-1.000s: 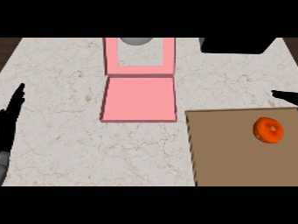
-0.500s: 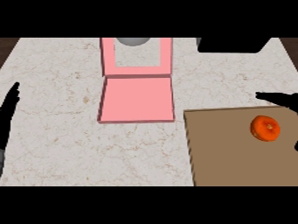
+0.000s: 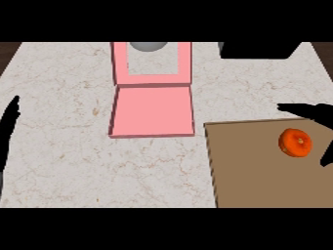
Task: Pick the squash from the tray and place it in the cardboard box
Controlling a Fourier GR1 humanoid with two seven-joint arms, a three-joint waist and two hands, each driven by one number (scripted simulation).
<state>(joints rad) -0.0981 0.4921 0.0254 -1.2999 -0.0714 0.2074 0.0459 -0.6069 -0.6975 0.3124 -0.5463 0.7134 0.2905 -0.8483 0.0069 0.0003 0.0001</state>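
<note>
Black left hand [image 3: 3,132] rests open at the left edge of the marbled tabletop [image 3: 61,97], fingers straight, touching nothing. Moving right, we see the pink cardboard box [image 3: 153,111] lying open near the middle, its floor bare, a grey object [image 3: 149,46] visible through the lid's window. Nothing placed yet, so we judge the task is at its grasp approach: pick, carry and drop all remain. Further right, the orange squash [image 3: 296,142] sits on the brown tray [image 3: 262,180]. Our right hand [image 3: 326,124] is spread open, fingers above the squash and thumb just right of it, apparently not gripping.
</note>
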